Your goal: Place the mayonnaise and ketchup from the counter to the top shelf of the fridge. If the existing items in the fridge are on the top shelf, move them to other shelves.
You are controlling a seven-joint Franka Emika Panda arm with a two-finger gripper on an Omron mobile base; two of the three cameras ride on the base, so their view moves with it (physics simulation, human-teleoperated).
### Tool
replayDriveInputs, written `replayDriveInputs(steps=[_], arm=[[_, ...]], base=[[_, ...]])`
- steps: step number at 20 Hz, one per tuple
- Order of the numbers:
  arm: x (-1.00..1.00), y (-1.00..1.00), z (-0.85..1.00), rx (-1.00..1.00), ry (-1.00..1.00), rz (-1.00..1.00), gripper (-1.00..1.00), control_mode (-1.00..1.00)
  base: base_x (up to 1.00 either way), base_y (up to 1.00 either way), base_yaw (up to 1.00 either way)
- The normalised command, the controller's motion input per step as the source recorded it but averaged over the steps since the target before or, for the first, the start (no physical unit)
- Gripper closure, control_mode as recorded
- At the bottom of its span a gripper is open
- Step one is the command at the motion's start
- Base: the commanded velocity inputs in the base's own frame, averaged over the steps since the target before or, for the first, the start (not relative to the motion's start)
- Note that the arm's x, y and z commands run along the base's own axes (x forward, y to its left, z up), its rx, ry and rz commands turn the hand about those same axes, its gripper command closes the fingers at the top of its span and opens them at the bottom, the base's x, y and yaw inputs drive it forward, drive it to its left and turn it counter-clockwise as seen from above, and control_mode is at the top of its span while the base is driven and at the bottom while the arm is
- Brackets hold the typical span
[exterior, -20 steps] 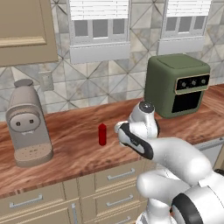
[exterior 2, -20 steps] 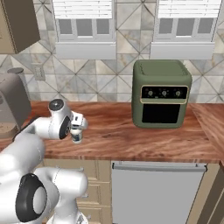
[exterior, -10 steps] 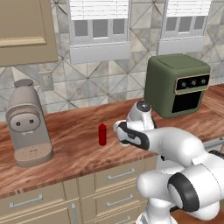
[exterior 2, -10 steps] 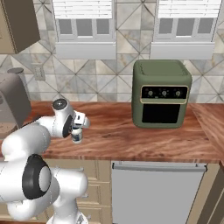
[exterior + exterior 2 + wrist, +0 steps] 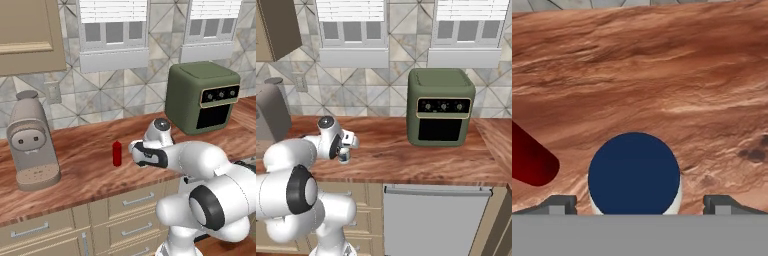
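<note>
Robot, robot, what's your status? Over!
Gripper open, jaws either side of the mayonnaise, not closed on it. Ketchup upright on counter close beside it. Over.

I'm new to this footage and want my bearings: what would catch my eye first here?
The white arm bends low over the wooden counter, its open gripper hanging right above a jar with a dark blue lid. A slim red bottle stands just beside the jar. A boxy green oven sits at the right of the counter and a grey coffee machine at the left.
</note>
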Motion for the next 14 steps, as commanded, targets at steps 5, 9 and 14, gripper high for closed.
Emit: replayDriveInputs(steps=[5,9,14], arm=[[0.13,0.01,-0.12,0.0,-0.01,0.0,-1.0,-1.0],[0.1,0.0,-0.13,0.0,0.0,0.0,-1.0,-1.0],[0.09,0.03,-0.08,0.0,0.0,0.0,1.0,-1.0]], base=[[0.0,0.0,0.0],[0.0,0.0,0.0],[0.0,0.0,0.0]])
